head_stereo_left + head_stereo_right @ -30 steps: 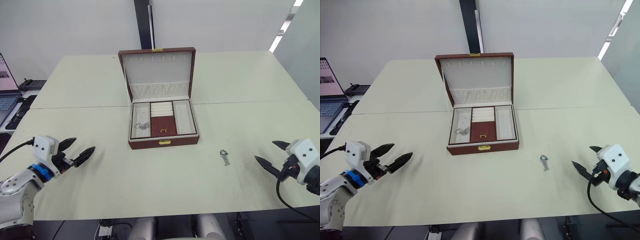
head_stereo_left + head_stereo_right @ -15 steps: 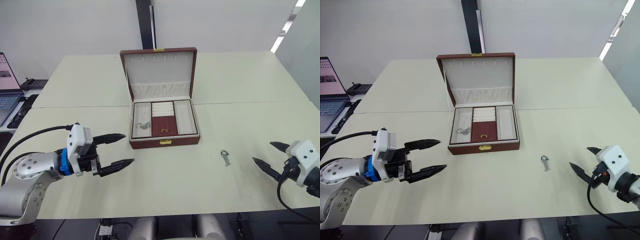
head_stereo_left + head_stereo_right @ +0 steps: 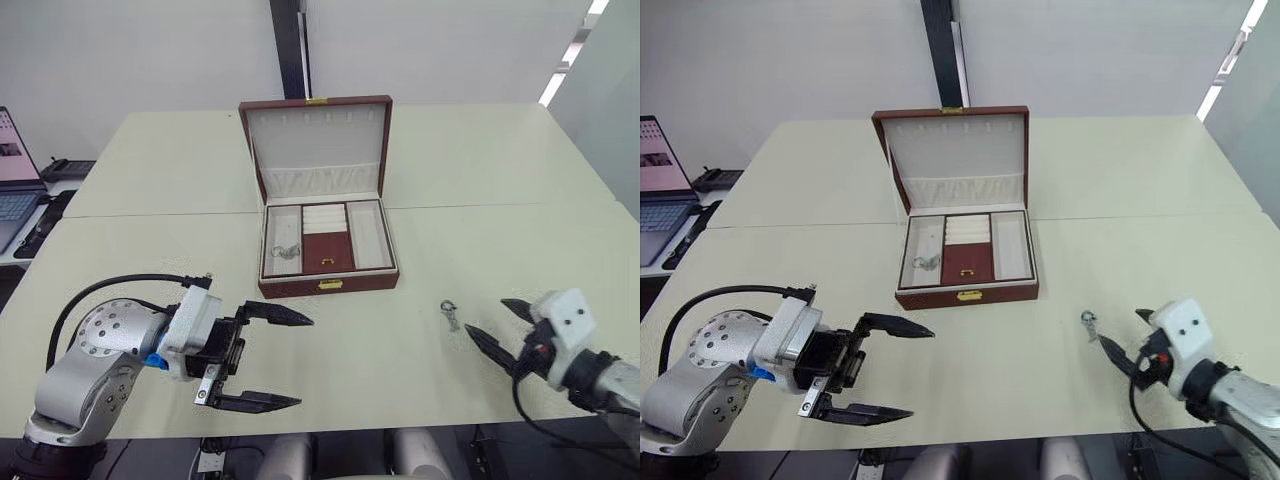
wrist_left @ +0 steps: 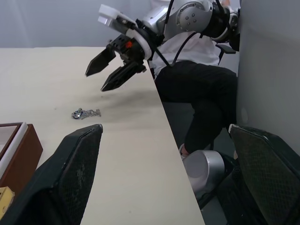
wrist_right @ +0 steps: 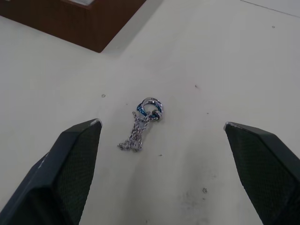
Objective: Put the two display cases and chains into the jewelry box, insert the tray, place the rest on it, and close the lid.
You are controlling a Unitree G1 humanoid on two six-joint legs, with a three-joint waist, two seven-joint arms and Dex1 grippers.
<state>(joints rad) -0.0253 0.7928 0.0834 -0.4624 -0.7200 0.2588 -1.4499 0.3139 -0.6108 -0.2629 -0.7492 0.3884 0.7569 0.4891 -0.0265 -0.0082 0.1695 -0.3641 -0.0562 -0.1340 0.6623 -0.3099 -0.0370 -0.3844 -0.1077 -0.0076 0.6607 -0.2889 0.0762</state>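
Observation:
The jewelry box (image 3: 300,286) stands mid-table with its lid (image 3: 318,140) raised upright. The tray (image 3: 327,250) sits inside it, and one small silvery piece (image 3: 284,251) lies in its left compartment. Another silvery piece (image 3: 450,313), a ring on a short chain, lies on the table right of the box. My right gripper (image 3: 487,318) is open just right of that piece; in the right wrist view the piece (image 5: 142,123) lies ahead between the fingers (image 5: 70,164). My left gripper (image 3: 300,362) hangs open in front of the box's left corner, holding nothing. The display cases are out of view.
A laptop (image 3: 10,180) sits beyond the table's left edge. A black post (image 3: 290,50) rises behind the box. The table's front edge runs just below both grippers. The left wrist view shows the right gripper (image 4: 110,70) near that edge.
My left arm has swung right, from the table's left side to in front of the box. My right gripper has moved left, closer to the silvery piece on the table.

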